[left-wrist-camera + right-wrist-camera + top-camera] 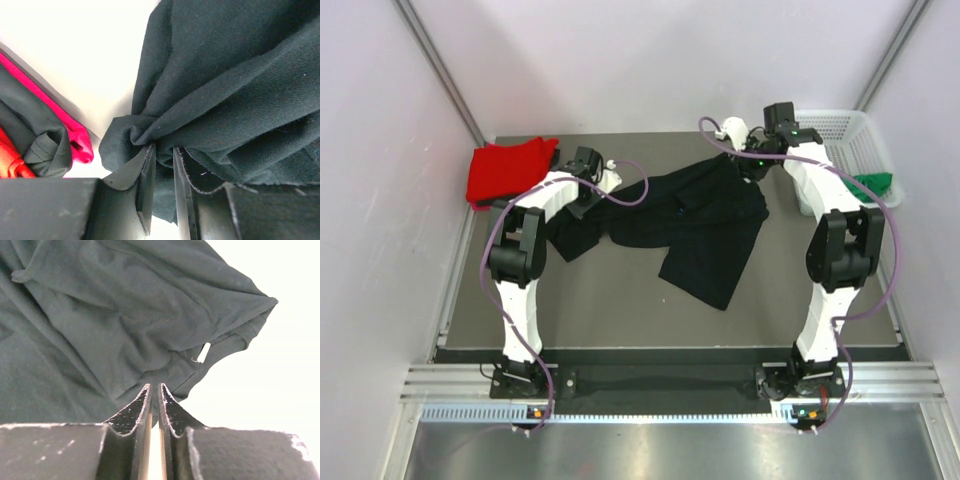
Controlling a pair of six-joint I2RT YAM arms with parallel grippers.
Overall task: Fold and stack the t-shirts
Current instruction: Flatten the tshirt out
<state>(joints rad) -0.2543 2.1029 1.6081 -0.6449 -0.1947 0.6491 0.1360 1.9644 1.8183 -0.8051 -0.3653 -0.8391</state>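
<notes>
The black t-shirt (705, 225) lies spread on the table, its lower part draping toward the middle. My left gripper (586, 192) holds its left end; in the left wrist view the gripper (164, 150) is shut on a bunched knot of the black t-shirt (240, 75). At the shirt's right end is my right gripper (752, 168). Seen from the right wrist, this gripper (154, 386) stands almost closed, holding nothing, above the black t-shirt (100, 315). A red t-shirt (505, 170) lies folded on a stack at the back left corner.
A white mesh basket (840, 130) stands at the back right, with a green t-shirt (875, 183) showing at its near end. Red cloth (75, 135) lies close to the left of my left gripper. White walls enclose the dark table (620, 300) on three sides.
</notes>
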